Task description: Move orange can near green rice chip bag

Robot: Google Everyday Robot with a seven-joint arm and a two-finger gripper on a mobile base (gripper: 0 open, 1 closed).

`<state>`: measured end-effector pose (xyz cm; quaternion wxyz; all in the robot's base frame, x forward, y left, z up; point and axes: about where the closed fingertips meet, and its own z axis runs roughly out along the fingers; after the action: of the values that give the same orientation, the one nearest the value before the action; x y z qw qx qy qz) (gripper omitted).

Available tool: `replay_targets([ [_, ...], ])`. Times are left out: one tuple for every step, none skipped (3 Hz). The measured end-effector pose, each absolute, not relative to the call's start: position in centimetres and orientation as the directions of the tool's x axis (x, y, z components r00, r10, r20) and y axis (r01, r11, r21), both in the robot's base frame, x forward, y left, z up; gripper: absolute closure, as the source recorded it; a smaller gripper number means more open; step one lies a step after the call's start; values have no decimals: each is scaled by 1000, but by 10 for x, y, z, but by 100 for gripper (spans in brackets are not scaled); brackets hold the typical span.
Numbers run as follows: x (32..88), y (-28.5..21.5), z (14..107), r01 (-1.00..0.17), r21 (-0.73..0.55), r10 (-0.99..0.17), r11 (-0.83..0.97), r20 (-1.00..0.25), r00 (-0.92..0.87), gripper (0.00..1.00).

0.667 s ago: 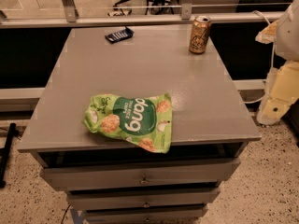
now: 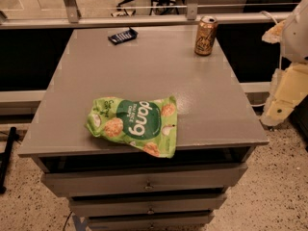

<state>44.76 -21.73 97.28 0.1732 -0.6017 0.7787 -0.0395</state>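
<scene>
Grey and flat, the cabinet top (image 2: 192, 95) sits in the middle of a room with a speckled floor, a pale rail running behind it.

Off its right edge, well clear of the surface, hangs the robot's cream-coloured arm. What I take for the gripper (image 2: 281, 105) is at its lower end, beside the cabinet's right side and above the level of the top. It holds nothing. Whether it is wide or narrow I cannot tell from where I stand.

Nearest to it is the orange can (image 2: 206, 35), upright at the far right corner of the top. The green rice chip bag (image 2: 134, 124) lies flat at the front edge, left of centre, one corner hanging slightly over the lip. A wide stretch of bare grey lies between the two, so they are well apart. A small black packet (image 2: 122, 35) rests near the back edge, somewhat left of centre, and plays no part in this.

By my reckoning the job has barely begun. The can is not grasped, lifted or shifted, so the reach, the grip, the carry across and the set-down by the bag are all left.

As for containers, the can's silver top shows, but not its contents. The bag looks puffed and closed. Under the top, the drawers (image 2: 144, 179) are shut or nearly so, with only a dark gap above the uppermost and nothing visible inside.
</scene>
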Motion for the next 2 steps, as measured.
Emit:
replay_targets([
  [482,-225,952,-909,-292,-936,298,-279,-217,0],
  [541,-230,927,-880,-303,-893,366,-380,-240,0],
])
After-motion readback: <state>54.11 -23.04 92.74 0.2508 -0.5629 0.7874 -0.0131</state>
